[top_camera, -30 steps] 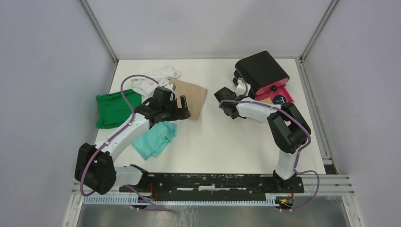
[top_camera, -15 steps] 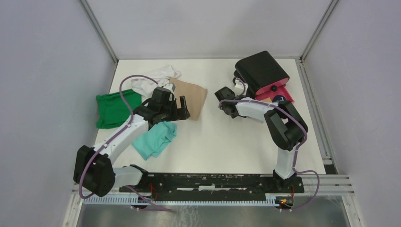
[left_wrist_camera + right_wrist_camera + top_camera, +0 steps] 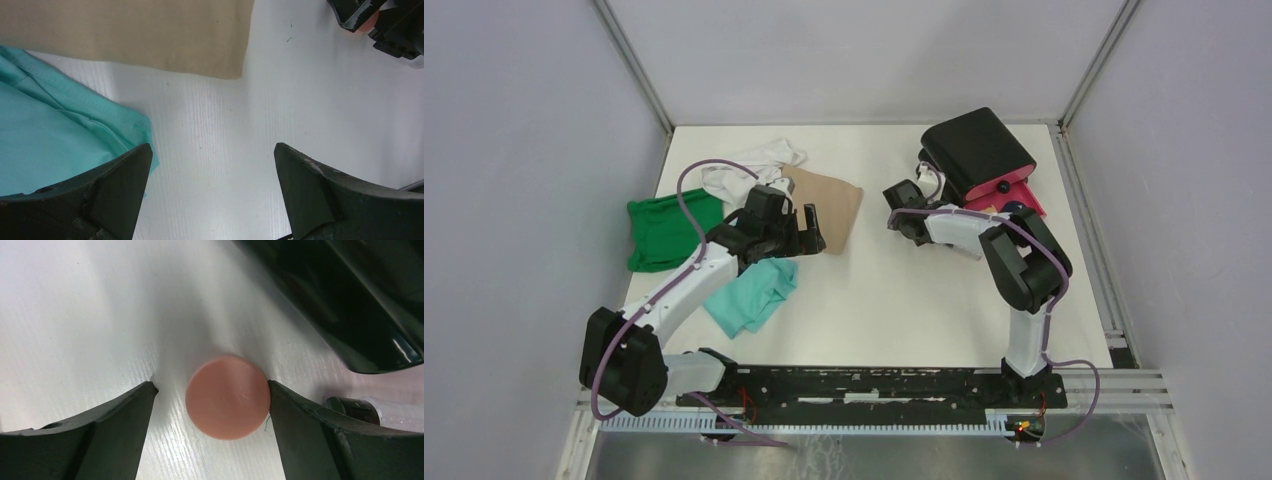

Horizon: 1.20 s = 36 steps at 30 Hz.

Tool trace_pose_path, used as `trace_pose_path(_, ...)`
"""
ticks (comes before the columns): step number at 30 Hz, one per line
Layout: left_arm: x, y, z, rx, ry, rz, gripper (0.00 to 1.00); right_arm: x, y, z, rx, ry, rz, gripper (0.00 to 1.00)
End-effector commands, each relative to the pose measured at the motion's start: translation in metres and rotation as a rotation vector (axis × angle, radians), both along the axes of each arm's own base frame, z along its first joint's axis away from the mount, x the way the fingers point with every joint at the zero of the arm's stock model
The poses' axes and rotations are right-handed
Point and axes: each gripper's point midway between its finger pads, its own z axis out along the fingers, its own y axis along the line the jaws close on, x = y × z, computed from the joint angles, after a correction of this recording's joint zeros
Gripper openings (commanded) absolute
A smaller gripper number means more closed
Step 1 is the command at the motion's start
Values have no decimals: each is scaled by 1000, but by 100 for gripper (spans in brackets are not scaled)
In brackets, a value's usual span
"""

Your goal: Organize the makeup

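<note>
Little looks sorted: the right gripper straddles the salmon-pink puff wide, not yet gripping, while the left gripper gapes empty.

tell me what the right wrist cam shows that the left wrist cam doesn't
Only the right wrist view: a glossy wall of the black box behind the salmon-pink round puff, and the black-capped vial at the right edge. Only the left wrist view: the tan cloth and the teal cloth, with the left gripper open over bare table. Both: the white table, the puff lying on it, and the right gripper, which appears small in the left wrist view's top right corner.
</note>
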Motion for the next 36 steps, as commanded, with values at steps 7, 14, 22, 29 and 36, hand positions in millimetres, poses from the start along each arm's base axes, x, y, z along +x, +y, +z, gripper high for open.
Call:
trace_pose_path(7,3,2,9,4,-48,-17,99,0,-1,-15,35,5,-6,82)
trace_pose_path(14,3,2,9,3,-46,-16,99,-2,-6,-8,22,-4,-7,70)
trace_pose_path(22,4,1,11,-5,-51,-17,99,-7,-1,13,60,-27,44,51)
trace_pose_path(29,3,1,14,-5,-57,-19,99,-23,-3,56,66,-52,155,50)
trace_pose_path(36,5,0,17,-8,-67,-21,99,-63,-22,105,44,-66,270,51)
